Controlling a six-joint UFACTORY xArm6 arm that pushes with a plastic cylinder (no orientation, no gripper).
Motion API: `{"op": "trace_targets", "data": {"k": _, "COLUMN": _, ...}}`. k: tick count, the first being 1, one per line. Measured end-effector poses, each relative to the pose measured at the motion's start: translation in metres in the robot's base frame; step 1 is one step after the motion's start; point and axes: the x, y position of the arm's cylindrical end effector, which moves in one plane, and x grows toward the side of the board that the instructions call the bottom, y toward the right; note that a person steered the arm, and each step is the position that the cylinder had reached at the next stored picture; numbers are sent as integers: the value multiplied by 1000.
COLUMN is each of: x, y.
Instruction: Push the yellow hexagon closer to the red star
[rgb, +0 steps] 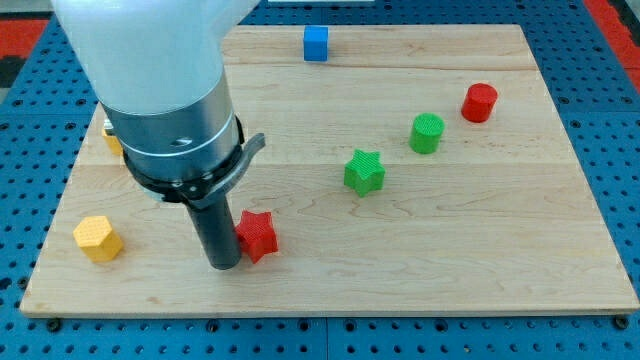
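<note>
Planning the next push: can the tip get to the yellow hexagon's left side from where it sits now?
Probably yes. My tip sits just left of the red star, with bare board between it and the yellow hexagon. No block stands in that stretch, though it must loop around the hexagon to reach its far side.

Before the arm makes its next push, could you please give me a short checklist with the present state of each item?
1. Yellow hexagon in full view: ok.
2. Red star in full view: ok.
3. My tip on the hexagon's far side from the star: not ok; it stands between them, beside the star.
4. Tip clear of the star: cannot tell; they look touching.
5. Board between hexagon and star free of other blocks: ok.
</note>
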Motion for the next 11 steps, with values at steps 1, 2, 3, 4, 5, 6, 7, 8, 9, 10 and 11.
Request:
{"op": "trace_targets", "data": {"k": 1, "x": 45, "y": -29}}
{"op": "trace_targets", "data": {"k": 2, "x": 51, "y": -99}}
{"op": "trace_targets", "data": {"k": 3, "x": 20, "y": -136}}
{"op": "trace_targets", "data": {"k": 4, "x": -6, "y": -120}}
{"op": "trace_targets", "data": {"k": 5, "x": -21, "y": -108}}
{"op": "trace_targets", "data": {"k": 6, "x": -19, "y": -136}}
{"op": "trace_targets", "data": {"k": 7, "x": -15, "y": -163}}
{"op": "trace_targets", "data": {"k": 8, "x": -42, "y": -130}}
{"op": "trace_targets", "data": {"k": 9, "x": -53, "y": -83}}
{"op": "trace_targets", "data": {"k": 10, "x": -50, "y": -103}}
{"op": "trace_targets", "data": {"k": 11, "x": -63, "y": -157}}
